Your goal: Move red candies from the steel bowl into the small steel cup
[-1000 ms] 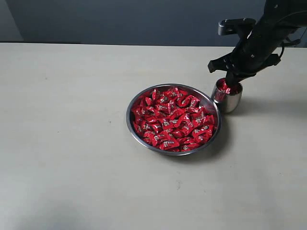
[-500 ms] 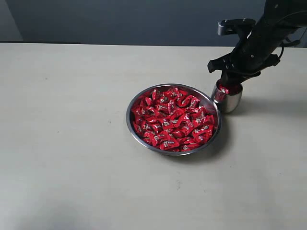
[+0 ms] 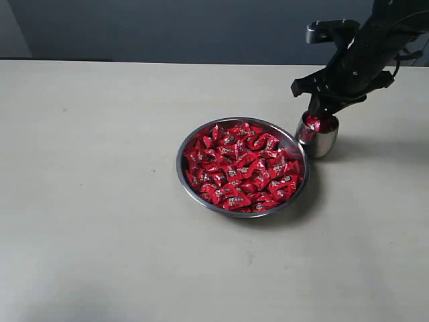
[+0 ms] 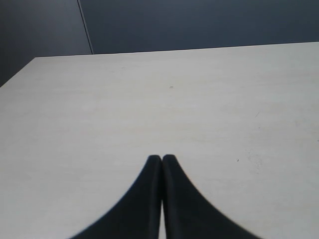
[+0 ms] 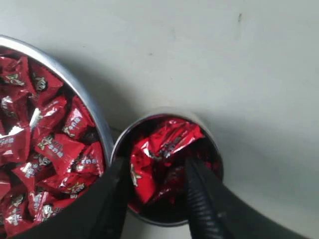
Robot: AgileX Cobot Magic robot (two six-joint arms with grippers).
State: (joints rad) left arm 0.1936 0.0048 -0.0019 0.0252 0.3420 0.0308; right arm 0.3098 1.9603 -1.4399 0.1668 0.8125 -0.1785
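On the table (image 3: 100, 168), the steel bowl (image 3: 179, 164) holds a heap of candies (image 3: 241, 168), and just beside its rim at two o'clock stands the small steel cup (image 3: 322, 143), more candies inside, with the right gripper (image 3: 320, 113) directly above it.

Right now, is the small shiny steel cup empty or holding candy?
Holding candy: red-wrapped candies lie inside the small steel cup, which stands upright beside the wide steel bowl.

steel bowl (image 3: 179, 161): 1 | small steel cup (image 3: 320, 143): 1 | red candies (image 3: 242, 168): several dozen, too many to count
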